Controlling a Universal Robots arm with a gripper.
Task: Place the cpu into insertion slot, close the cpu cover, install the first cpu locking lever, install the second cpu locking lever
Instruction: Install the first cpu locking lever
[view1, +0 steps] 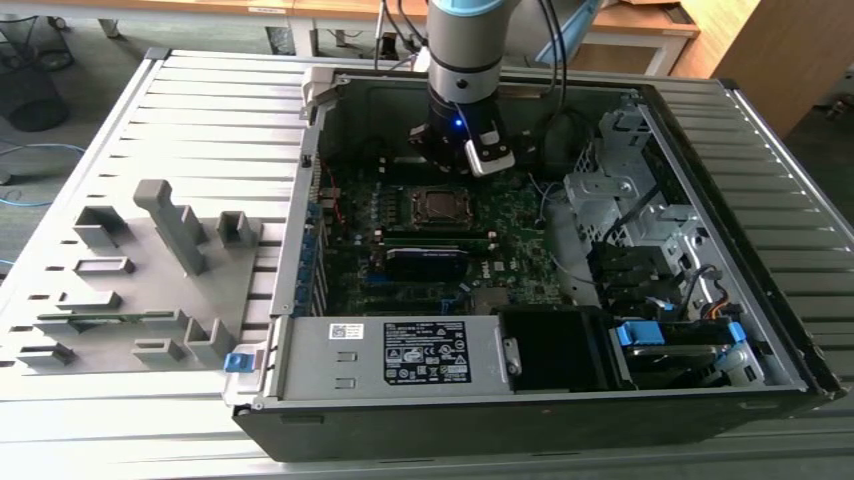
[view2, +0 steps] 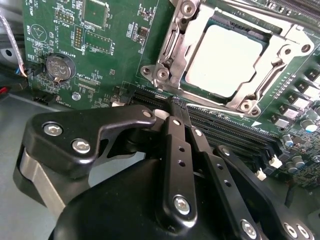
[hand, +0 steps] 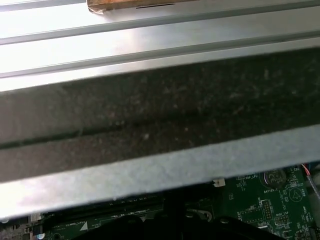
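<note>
Already seated: chip in, cover down, levers unclear

In the second wrist view the cpu (view2: 231, 59) lies flat inside the insertion slot (view2: 161, 73) on the green motherboard (view2: 107, 47), and the cpu cover (view2: 186, 47) lies down around it, its window framing the chip's pale top. So I judge the first two steps done. A thin locking lever (view2: 220, 108) runs along the socket edge nearest the tool; I cannot tell whether it is hooked, so the lever steps may remain. The tool (view2: 172, 106) hovers near that edge, apart from the socket, its fingertips drawn narrow with nothing between them. In the exterior view the arm stands over the open computer case (view1: 694, 110) on the tabletop (view1: 200, 120).
</note>
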